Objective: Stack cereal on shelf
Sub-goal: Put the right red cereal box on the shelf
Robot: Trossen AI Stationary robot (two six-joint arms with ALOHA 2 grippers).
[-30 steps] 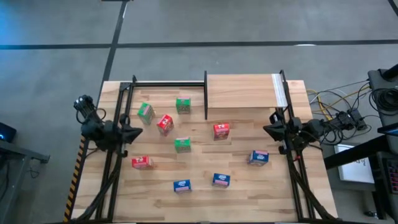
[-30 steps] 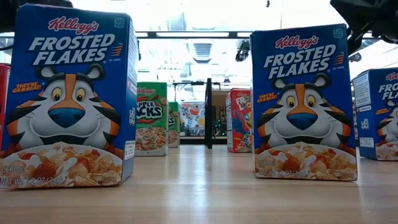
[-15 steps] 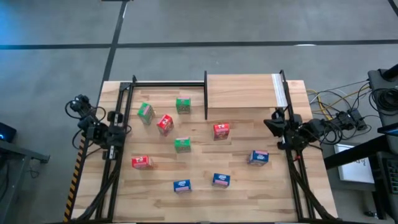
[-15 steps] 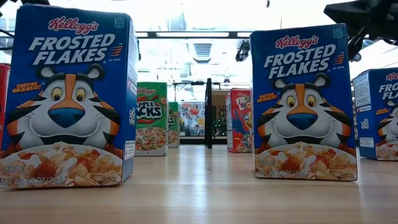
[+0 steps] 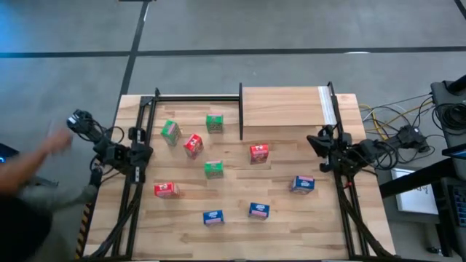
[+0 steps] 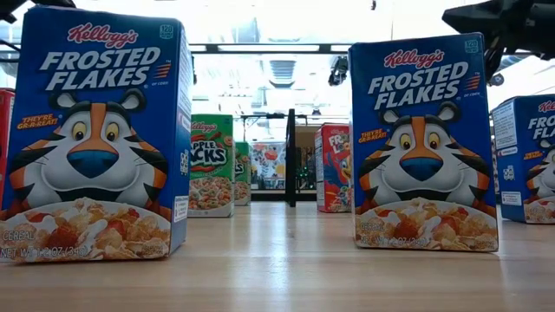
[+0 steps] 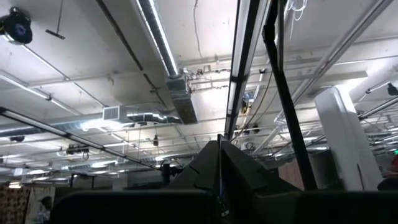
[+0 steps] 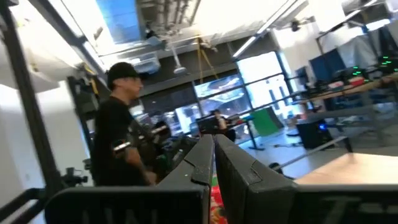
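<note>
both arms raised at table's sides, left claw [image 5: 143, 153] and right claw [image 5: 314, 140] closed.

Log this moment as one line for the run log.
left gripper: shut, empty, left table edge | right gripper: shut, empty, right edge | cereal boxes: all on table | shelf: bare

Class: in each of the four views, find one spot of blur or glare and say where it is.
High view: a person's arm smears with motion blur at the left edge. Low view: bright windows wash out the room behind the blue boxes. Left wrist view: ceiling lights glare. Right wrist view: the person is soft.
</note>
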